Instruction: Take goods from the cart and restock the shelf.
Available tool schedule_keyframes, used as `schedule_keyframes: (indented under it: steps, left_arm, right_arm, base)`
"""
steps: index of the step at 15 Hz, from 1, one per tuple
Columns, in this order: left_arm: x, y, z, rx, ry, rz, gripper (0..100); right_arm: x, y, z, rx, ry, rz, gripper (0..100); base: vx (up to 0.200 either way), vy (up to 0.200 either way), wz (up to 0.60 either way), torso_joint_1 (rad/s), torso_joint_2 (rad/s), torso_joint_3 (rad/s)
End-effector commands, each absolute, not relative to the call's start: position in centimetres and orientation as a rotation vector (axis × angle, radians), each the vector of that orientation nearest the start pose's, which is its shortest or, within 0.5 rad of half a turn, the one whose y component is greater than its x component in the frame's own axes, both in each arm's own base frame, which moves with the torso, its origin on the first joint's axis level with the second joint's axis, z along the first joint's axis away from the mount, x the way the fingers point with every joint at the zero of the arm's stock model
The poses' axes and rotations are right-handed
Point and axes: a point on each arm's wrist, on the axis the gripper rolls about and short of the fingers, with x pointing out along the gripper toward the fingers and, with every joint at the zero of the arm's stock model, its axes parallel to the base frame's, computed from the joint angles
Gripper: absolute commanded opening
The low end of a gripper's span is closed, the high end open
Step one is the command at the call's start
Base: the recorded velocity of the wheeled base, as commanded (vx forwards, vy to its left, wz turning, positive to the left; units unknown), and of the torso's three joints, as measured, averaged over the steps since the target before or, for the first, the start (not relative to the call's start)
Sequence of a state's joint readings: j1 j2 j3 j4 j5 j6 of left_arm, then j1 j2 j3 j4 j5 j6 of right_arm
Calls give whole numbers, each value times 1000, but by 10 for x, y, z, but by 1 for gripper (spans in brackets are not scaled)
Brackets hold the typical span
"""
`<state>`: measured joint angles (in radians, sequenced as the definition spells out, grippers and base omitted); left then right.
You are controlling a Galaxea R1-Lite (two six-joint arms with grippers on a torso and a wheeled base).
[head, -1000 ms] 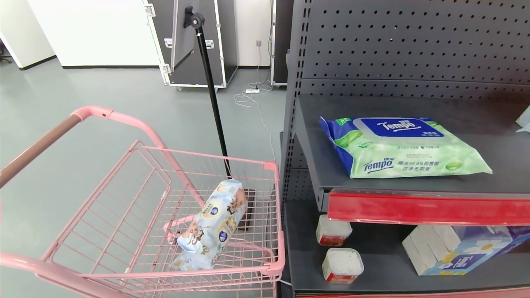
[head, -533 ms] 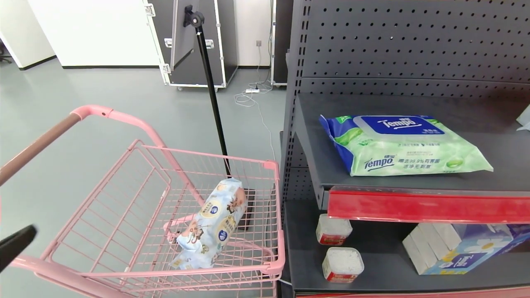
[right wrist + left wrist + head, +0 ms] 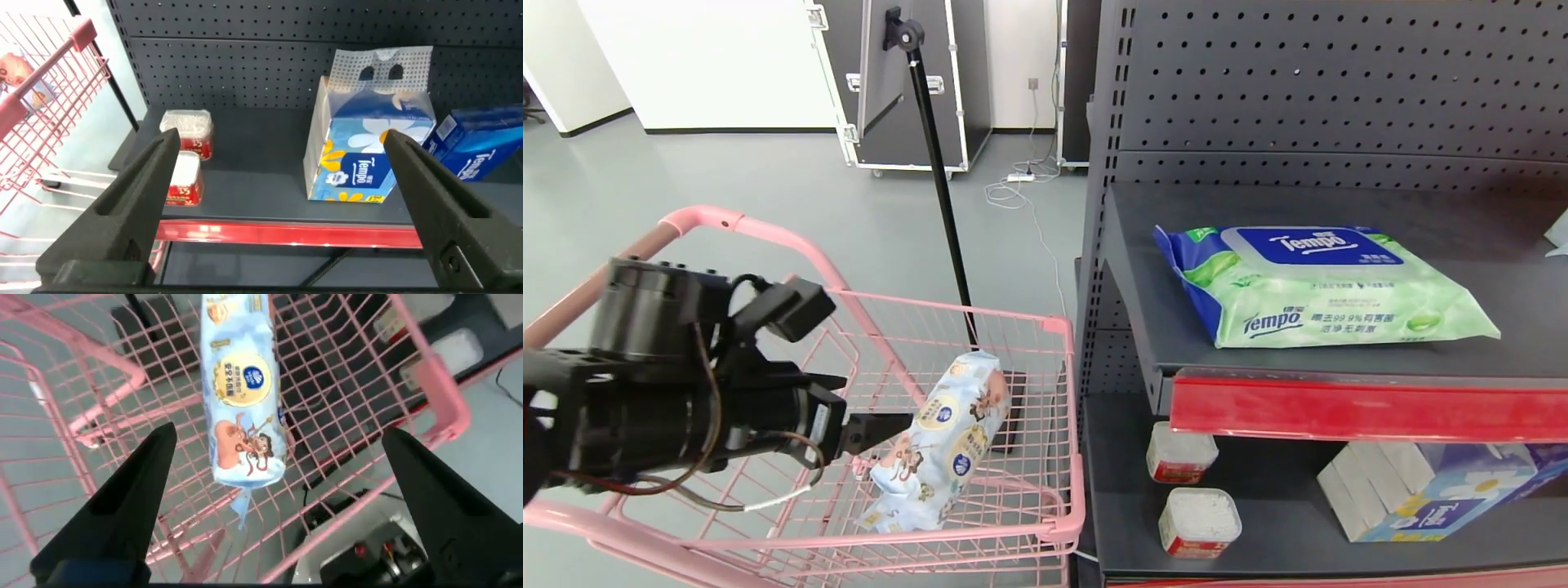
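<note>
**A:** Shelf (image 3: pixel 1339 204) and pink cart (image 3: pixel 1058 523) side by side: green wipes pack (image 3: pixel 1323 286) stocked up top, blue tissue pack (image 3: pixel 947 441) still leaning in the basket.

**B:** Left gripper (image 3: pixel 279 434) hovers above it, fingers wide, empty. Right gripper (image 3: pixel 282 137), also spread, sits low by the shelf. Grab pending!

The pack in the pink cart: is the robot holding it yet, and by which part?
No, nothing is held. The left gripper hangs open above the pack, spread wide and clear of it. The right gripper is open too.
</note>
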<state>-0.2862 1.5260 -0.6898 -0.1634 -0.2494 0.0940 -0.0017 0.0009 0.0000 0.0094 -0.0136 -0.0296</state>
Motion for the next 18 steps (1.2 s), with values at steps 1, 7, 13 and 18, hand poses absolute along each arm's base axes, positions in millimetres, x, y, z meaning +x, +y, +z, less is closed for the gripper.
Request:
schedule_keyframes:
  steps: [1, 7, 13, 18]
  left_arm:
    - [261, -86, 109, 114, 820, -564, 100]
    - [292, -94, 91, 141, 856, -537, 100]
    - [301, -97, 73, 172, 904, -541, 100]
    - [306, -103, 58, 202, 939, -561, 100]
  right_arm:
    - [-23, 0, 75, -29, 11, -15, 100]
    - [-23, 0, 75, -31, 11, -14, 100]
    - [-23, 0, 75, -29, 11, -14, 100]
    - [-23, 0, 75, -29, 11, -14, 100]
  base:
    - [0, 0, 0, 0, 0, 0]
    - [0, 0, 0, 0, 0, 0]
    - [0, 0, 0, 0, 0, 0]
    - [0, 0, 0, 0, 0, 0]
